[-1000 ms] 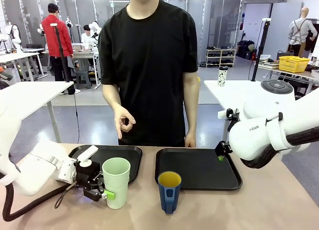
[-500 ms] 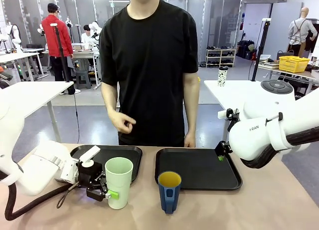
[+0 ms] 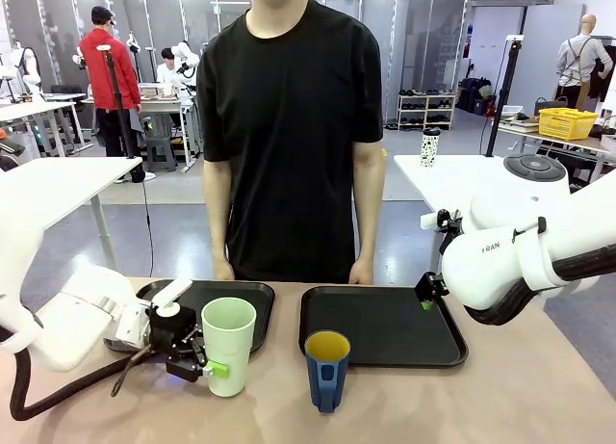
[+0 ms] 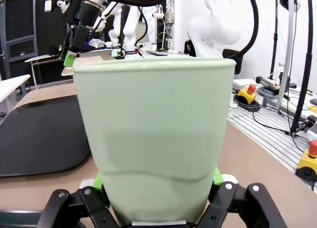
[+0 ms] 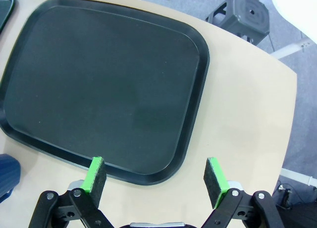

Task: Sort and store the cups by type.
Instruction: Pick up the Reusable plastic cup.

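Observation:
A pale mint-green tumbler [image 3: 228,343] stands upright in front of the left black tray [image 3: 245,292], with my left gripper [image 3: 206,368] shut on its lower part from the left. In the left wrist view the tumbler [image 4: 158,134] sits between the green pads [image 4: 97,179] of my left gripper [image 4: 157,181]. Whether its base touches the table I cannot tell. The dark blue mug [image 3: 327,369], yellow inside, stands on the table in front of the right tray [image 3: 385,324]. My right gripper [image 5: 156,181] hangs open over that tray's near right edge [image 5: 163,176], holding nothing.
A person in a black shirt stands at the far side with both hands [image 3: 362,271] at the table edge behind the trays. In the right wrist view the blue mug [image 5: 7,176] shows at the lower left. Bare tabletop [image 3: 520,396] lies front right.
The person's raised hand has dropped to the table edge. My left gripper has shifted the tumbler slightly right and a little up in the picture. The right arm has not moved.

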### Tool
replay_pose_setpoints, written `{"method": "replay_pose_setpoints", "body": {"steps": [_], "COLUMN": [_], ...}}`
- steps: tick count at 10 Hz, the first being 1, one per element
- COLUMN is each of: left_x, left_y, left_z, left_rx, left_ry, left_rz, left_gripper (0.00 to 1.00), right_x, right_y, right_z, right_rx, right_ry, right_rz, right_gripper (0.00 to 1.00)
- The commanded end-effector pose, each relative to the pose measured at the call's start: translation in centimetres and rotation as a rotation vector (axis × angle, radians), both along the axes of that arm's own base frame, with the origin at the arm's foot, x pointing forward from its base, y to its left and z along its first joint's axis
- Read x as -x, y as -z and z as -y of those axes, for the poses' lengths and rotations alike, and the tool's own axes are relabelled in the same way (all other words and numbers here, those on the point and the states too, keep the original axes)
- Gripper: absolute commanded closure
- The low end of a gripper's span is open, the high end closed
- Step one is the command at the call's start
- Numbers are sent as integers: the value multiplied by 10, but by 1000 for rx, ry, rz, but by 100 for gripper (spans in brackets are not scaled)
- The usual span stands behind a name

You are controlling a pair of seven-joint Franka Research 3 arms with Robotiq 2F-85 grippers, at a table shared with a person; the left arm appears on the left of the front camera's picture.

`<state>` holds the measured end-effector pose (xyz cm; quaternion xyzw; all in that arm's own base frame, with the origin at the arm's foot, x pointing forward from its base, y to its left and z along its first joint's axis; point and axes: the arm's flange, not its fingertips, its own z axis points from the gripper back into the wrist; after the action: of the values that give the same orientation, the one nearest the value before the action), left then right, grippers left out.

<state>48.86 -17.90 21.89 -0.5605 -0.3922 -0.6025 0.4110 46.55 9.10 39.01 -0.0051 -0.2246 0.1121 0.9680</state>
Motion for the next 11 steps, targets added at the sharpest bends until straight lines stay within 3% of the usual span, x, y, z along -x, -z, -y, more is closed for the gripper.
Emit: {"method": "replay_pose_setpoints", "body": {"steps": [1, 4, 9, 11], "left_x": [20, 44, 50, 41], "left_y": [-23, -51, -54, -64], "left_z": [-24, -67, -91, -84], "left_rx": [-14, 48, 113, 62], "left_ry": [-22, -70, -88, -113], "left_rz": [17, 51, 55, 23], "left_gripper": [78, 78, 78, 78], "right_x": [2, 2, 2, 2], "right_y": [-1, -1, -1, -1], "right_z": [0, 0, 0, 0], "right_rx": [3, 3, 3, 3], "right_ry": [-8, -8, -8, -8], "right_rz": [4, 4, 4, 4], "right_gripper": [0, 0, 0, 0]}}
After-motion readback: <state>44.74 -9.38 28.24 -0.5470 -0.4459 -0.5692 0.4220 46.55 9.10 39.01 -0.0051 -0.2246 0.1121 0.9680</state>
